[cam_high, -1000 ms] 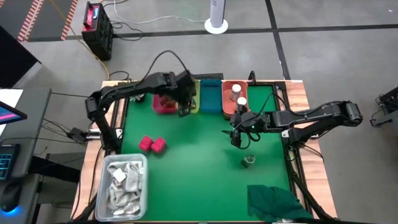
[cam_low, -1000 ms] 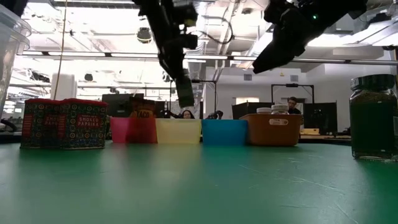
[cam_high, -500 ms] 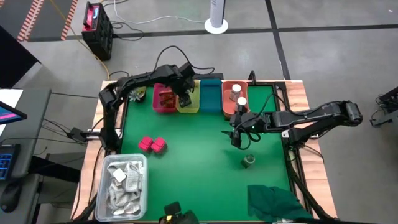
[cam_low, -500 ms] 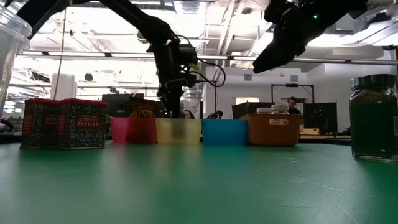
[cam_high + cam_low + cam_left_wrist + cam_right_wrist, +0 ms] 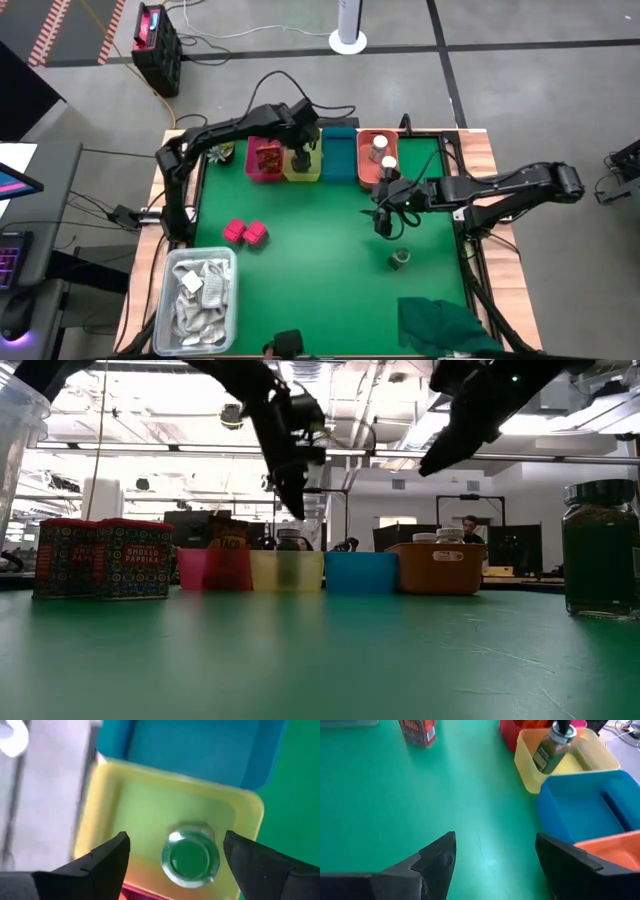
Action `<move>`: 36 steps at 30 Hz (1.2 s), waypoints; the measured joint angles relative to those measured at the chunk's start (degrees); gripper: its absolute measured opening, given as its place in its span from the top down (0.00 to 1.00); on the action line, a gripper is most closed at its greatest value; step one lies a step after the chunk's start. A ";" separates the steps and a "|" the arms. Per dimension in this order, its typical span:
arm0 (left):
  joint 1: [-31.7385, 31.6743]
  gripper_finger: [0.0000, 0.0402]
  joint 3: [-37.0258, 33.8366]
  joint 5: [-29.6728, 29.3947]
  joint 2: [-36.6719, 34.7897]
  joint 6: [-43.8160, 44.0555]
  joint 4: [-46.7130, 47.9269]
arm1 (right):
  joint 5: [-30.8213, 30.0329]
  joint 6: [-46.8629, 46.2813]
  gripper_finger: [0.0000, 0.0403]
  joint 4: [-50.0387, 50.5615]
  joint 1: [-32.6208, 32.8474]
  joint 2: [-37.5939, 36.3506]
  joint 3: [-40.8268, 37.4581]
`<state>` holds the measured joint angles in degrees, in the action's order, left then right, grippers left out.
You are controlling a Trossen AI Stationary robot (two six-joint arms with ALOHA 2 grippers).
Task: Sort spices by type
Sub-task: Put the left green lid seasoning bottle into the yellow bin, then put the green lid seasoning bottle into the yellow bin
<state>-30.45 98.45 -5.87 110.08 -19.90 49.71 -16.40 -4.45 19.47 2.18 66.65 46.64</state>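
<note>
My left gripper (image 5: 303, 152) (image 5: 176, 840) hangs open over the yellow bin (image 5: 300, 172), which stands at the far edge of the table. A green round jar (image 5: 190, 860) (image 5: 288, 546) stands upright on the floor of that bin, below the gripper's spread fingers and clear of them. My right gripper (image 5: 383, 222) (image 5: 495, 840) is open above bare mat. The second green jar (image 5: 400, 259) (image 5: 600, 550) stands on the table nearer the near edge. Two pink cube packets (image 5: 245, 232) sit side by side on the mat. White-capped jars (image 5: 380, 150) fill the orange bin, and orange-brown sachets (image 5: 265, 158) the pink bin.
The pink, yellow, blue (image 5: 338, 158) and orange bins form a row along the far edge. A clear tub of white packets (image 5: 200, 295) stands at the near left corner and a dark green cloth (image 5: 445, 325) lies at the near right. Open mat lies between them.
My left gripper carried the green jar toward the far edge and lowered it into the yellow bin. It then let go and rose. The jar now stands alone in the bin.
</note>
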 joint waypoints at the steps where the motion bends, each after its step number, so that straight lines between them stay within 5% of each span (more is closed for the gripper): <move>1: 0.56 0.24 0.11 -0.12 -0.67 -1.10 -0.69 | -0.01 -0.26 0.26 1.67 0.21 -0.15 0.53; 8: 7.50 0.25 0.14 1.18 -3.41 -5.81 -2.94 | 0.35 -4.26 0.26 14.72 0.71 -3.97 1.80; 13: 13.61 0.25 -0.01 5.23 -3.28 -5.50 -5.86 | 6.02 -7.95 0.26 21.73 2.12 -7.85 1.74; 21: 22.20 0.25 -0.36 5.99 -3.28 -3.12 -11.13 | 6.20 -10.97 0.27 23.30 16.07 -11.81 1.74; 27: 25.54 0.25 -7.62 10.61 -3.32 2.42 -20.60 | 3.00 -21.13 0.29 26.31 25.01 -8.75 1.74; 36: 29.28 0.25 -17.56 7.59 -4.37 5.09 -33.17 | 1.53 -35.69 0.29 44.41 29.07 -1.21 8.19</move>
<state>-1.17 80.89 1.72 105.71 -14.82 16.53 -14.87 -40.14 63.88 31.25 65.44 54.83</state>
